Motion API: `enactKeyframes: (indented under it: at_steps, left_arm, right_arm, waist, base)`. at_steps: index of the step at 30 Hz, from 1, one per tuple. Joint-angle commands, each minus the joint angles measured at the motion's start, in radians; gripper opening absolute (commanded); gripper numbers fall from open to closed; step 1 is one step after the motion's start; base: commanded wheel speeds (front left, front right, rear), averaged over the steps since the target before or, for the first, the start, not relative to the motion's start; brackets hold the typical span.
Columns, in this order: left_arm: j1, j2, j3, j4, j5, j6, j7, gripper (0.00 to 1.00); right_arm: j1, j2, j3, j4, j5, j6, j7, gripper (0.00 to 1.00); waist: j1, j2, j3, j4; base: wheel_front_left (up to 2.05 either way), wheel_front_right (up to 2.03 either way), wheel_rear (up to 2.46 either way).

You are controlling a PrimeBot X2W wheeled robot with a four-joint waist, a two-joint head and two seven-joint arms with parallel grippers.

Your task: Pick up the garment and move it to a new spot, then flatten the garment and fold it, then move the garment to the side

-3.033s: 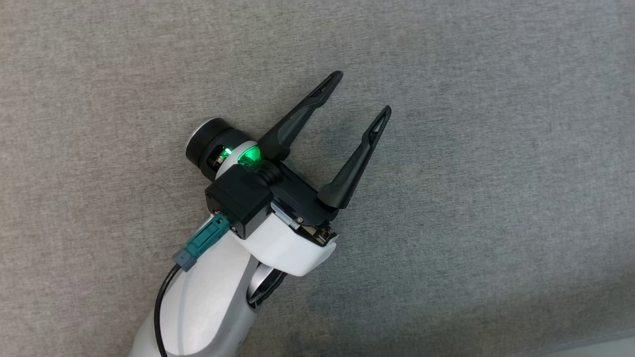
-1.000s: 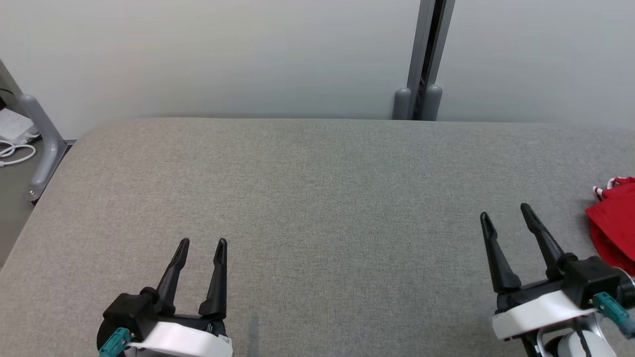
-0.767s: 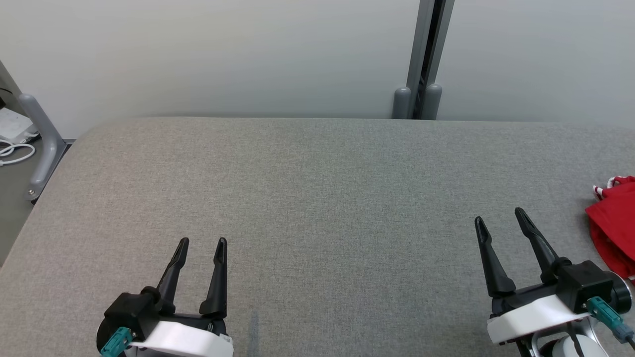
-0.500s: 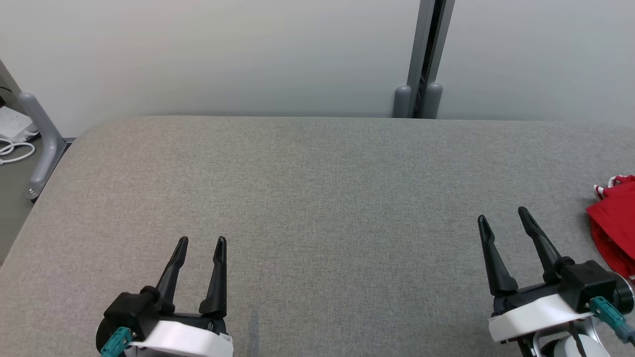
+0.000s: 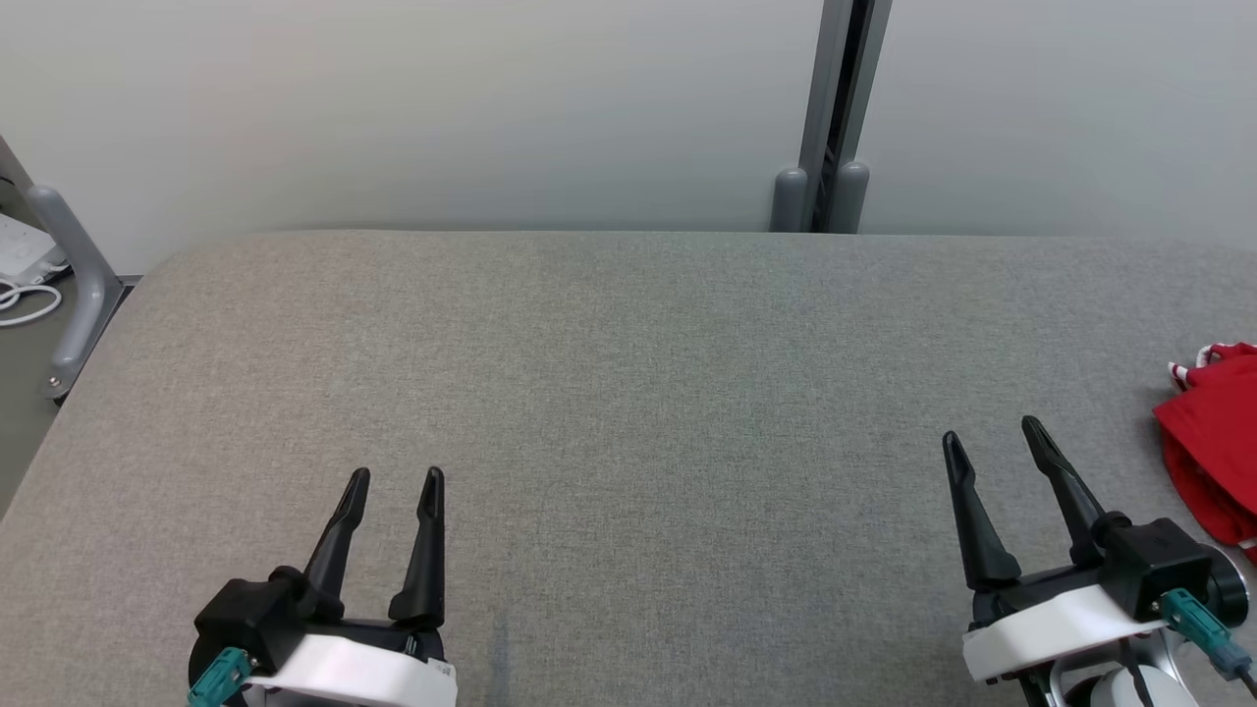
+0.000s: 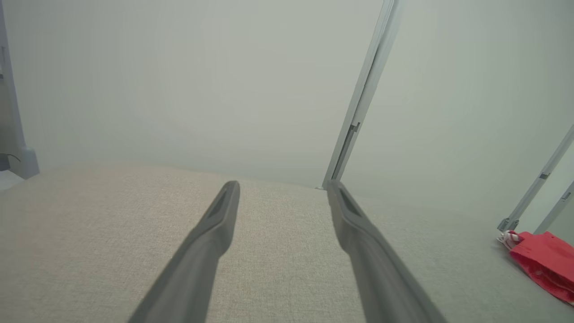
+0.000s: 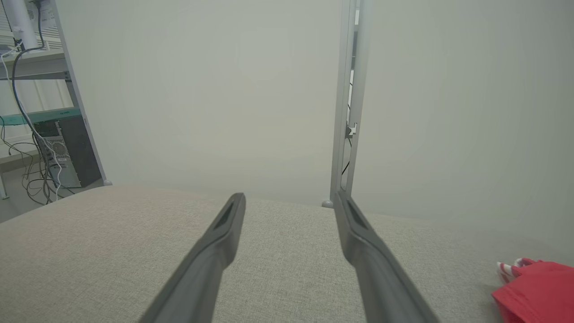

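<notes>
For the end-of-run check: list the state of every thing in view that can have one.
Left gripper: open, jaws apart, holding nothing.
Right gripper: open, jaws apart, holding nothing, left of the garment and apart from it.
Red garment: lying in a compact heap on the grey surface, ungripped, partly cut off at the head view's right edge.
</notes>
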Motion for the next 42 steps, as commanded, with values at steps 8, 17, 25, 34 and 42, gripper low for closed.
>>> enactKeyframes:
  at_steps: [8,17,25,34,42]
  left_arm:
    - [0.007,0.005,-0.013,-0.018,0.019,0.025,0.000,1.00]
    - [0.016,-0.002,0.002,0.012,-0.070,0.025,0.001,0.00]
    - [0.020,-0.004,-0.004,0.029,-0.171,0.021,0.020,0.00]
    - [-0.001,-0.003,-0.009,0.035,-0.309,0.012,0.046,0.00]
    - [-0.018,-0.003,-0.013,0.040,-0.419,0.004,0.066,0.00]
  right_arm:
    - [-0.001,0.002,0.009,0.011,-0.005,0.000,-0.001,1.00]
    - [0.009,0.007,0.010,0.028,0.002,0.000,0.001,0.00]
    - [0.035,0.012,-0.031,0.035,0.132,0.000,0.047,0.00]
    - [0.053,0.013,-0.085,0.014,0.308,0.000,0.106,0.00]
    - [0.067,0.014,-0.127,-0.002,0.450,0.000,0.153,0.00]
  waist:
    - [0.0000,0.0000,-0.002,-0.003]
    - [0.0000,0.0000,-0.005,-0.002]
    - [0.0000,0.0000,-0.005,-0.007]
    - [0.0000,0.0000,-0.005,-0.013]
    - [0.0000,0.0000,-0.005,-0.018]
  base:
    - [0.00,0.00,0.00]
    - [0.00,0.00,0.00]
    - [0.00,0.00,0.00]
    - [0.00,0.00,0.00]
    - [0.00,0.00,0.00]
